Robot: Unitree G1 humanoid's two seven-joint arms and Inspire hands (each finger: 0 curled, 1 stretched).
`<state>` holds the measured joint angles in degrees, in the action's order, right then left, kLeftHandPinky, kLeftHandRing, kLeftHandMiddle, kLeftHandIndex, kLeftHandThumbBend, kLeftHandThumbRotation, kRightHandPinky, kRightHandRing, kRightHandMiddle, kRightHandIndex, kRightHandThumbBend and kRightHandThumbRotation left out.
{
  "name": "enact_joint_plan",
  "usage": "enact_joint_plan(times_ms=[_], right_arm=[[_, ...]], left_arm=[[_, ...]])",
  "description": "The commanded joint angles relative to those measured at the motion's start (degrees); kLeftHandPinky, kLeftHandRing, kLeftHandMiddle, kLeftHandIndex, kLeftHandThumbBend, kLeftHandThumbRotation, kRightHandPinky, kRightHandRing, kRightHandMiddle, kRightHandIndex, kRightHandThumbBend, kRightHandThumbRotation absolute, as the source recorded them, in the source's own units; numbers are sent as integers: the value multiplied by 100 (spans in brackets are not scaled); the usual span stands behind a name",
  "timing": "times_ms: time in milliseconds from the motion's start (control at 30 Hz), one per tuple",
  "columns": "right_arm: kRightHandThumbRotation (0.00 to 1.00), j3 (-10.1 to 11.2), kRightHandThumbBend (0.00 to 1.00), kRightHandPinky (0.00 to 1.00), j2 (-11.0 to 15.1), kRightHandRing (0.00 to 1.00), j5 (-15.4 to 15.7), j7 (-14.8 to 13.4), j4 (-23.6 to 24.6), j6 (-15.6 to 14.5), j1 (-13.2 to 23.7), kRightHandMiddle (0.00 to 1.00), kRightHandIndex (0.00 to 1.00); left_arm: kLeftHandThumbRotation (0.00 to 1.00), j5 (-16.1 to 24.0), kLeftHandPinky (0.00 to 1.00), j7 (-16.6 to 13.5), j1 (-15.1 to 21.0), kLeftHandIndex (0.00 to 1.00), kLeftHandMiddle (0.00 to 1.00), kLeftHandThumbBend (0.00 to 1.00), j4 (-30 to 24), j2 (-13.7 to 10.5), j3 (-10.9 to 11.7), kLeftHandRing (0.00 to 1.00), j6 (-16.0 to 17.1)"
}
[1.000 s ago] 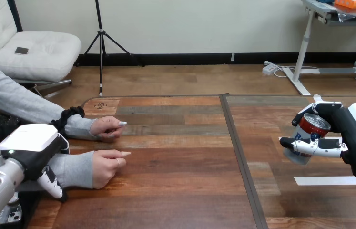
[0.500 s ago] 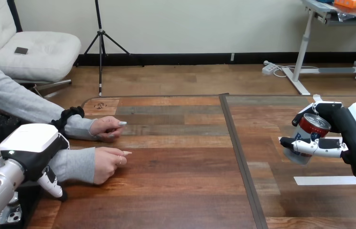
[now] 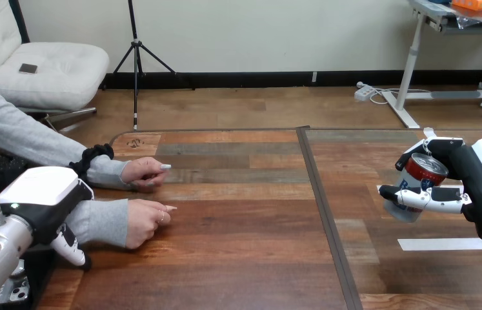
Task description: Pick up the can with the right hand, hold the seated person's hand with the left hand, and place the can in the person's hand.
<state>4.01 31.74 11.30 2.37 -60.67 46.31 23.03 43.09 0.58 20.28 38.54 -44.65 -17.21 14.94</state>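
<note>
The right hand [image 3: 480, 184] is clasping the tilted can [image 3: 419, 175] at three o'clock, ready for handover; the left hand [image 3: 44, 203], fingers relaxed (grasping nothing), is hovering at eight o'clock, short of the person's hand [image 3: 144, 223].

Right hand [image 3: 477, 187] grips can [image 3: 421, 173]; left hand [image 3: 48, 194] near person's forearm [image 3: 99, 221].

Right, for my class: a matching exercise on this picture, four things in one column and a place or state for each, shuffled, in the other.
1 can
2 left robot hand
3 white tape strip
4 person's nearer hand

A flat on the table, right side
B lower left, beside a grey sleeve
C gripped in the right robot hand
D resting on the table, loosely curled

Pairs: 1-C, 2-B, 3-A, 4-D
</note>
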Motion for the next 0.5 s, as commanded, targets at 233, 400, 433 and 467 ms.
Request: enact_joint_plan(times_ms=[233,400,433,467], right_arm=[[0,84,66,33,159,36,-57,-124,174,79,417,41,45],[0,88,66,33,154,35,-67,-112,175,57,423,41,45],[0,89,66,33,153,35,-70,-108,171,60,425,40,45],[0,93,66,33,149,35,-84,-93,161,75,428,40,45]], left_arm=[[0,-167,14,-233,85,49,32,94,-244,-276,249,21,153],[0,-254,14,-254,47,49,32,95,-351,-322,333,22,228],[0,-259,14,-273,40,49,32,95,-367,-325,343,22,233],[0,-277,14,-276,30,48,32,96,-405,-333,366,22,231]])
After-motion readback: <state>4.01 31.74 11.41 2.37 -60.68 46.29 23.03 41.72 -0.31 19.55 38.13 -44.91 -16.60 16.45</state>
